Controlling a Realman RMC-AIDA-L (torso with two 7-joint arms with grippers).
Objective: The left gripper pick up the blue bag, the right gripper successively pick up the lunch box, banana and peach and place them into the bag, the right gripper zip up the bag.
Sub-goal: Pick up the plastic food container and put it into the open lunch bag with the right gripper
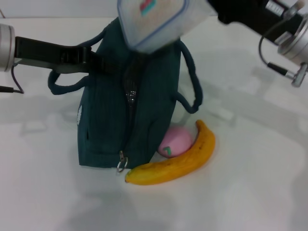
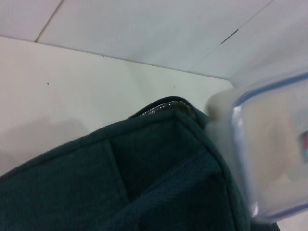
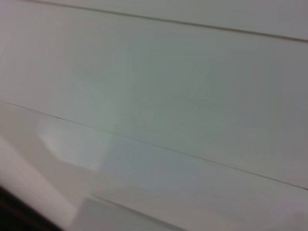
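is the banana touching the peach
Touching. In the head view the banana curves around the pink peach beside the blue bag, its upper edge pressed against the peach with no gap showing.

The bag stood upright on the table, left of centre. The left gripper reached in from the left and met the bag's upper left side by its handle. The lunch box hung tilted above the bag's top, with the right gripper at its right. The peach lay against the bag's lower right side. The banana lay just nearer, touching the peach, its left end by the bag's near corner.
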